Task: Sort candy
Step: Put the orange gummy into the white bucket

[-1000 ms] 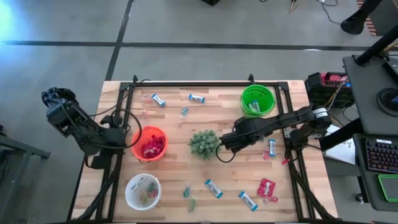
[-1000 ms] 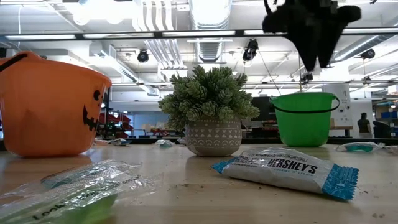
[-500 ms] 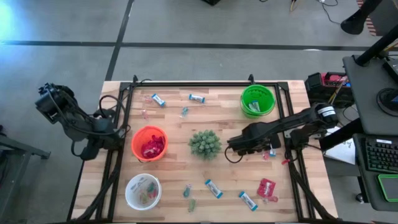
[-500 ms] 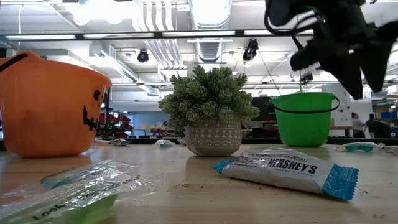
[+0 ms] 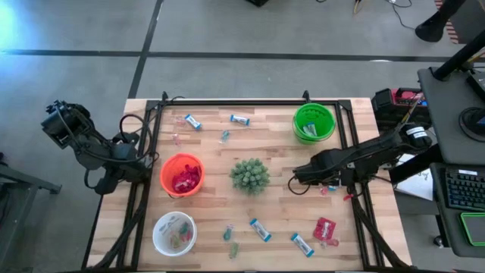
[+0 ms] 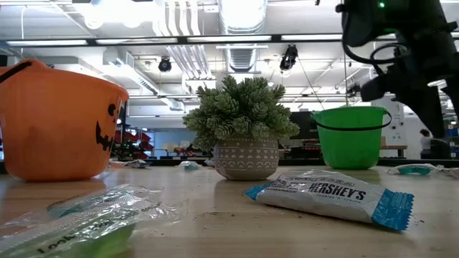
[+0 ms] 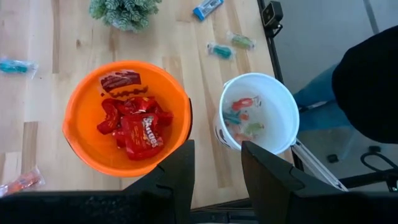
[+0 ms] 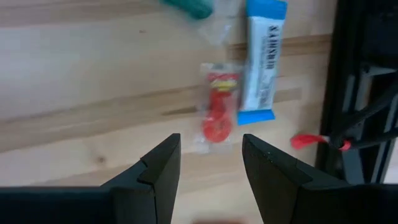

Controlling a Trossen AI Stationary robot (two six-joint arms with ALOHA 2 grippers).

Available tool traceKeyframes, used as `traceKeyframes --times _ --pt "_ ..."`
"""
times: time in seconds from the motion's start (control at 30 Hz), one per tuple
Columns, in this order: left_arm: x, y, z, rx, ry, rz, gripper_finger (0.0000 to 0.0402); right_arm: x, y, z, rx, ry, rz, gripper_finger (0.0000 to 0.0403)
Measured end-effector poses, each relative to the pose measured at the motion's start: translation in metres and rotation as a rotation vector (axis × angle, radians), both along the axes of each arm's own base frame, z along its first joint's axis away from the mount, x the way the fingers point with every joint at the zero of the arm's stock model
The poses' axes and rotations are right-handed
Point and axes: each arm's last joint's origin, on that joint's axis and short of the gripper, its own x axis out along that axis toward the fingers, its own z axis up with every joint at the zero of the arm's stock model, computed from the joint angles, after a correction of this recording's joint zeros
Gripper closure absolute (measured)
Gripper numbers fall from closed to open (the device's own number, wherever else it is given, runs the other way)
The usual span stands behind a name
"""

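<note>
The right gripper (image 5: 297,177) is held with its fingers apart and empty above the table's right side, just over a small red sweet (image 8: 217,112) and a blue-and-white bar (image 8: 261,59) whose lettering reads upside down in its wrist view. "HERSHEY'S" is legible there and in the low view, on a blue-and-white bar (image 6: 330,195). The left gripper (image 7: 214,180), also parted and empty, is held off the table's left edge; only through its wrist view is "Skittles" readable on red packets (image 7: 138,124) inside the orange bowl (image 5: 166,168). More candy is scattered across the wooden table (image 5: 280,220).
</note>
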Motion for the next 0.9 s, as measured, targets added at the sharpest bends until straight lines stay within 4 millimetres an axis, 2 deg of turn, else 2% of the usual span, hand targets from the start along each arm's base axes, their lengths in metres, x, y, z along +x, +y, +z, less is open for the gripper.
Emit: traceKeyframes --times 0.4,0.8,0.9 --pt "0.002 -0.002 0.000 -0.008 0.003 0.010 0.0288 -0.018 -0.003 -0.035 0.007 -0.056 -0.027 0.0238" --pt "0.006 -0.006 -0.001 -0.004 0.011 0.014 0.0288 -0.027 -0.005 -0.059 0.013 -0.083 -0.064 0.0239" --pt "0.007 -0.006 -0.001 -0.002 0.013 0.014 0.0288 -0.028 -0.005 -0.061 0.015 -0.088 -0.072 0.0252"
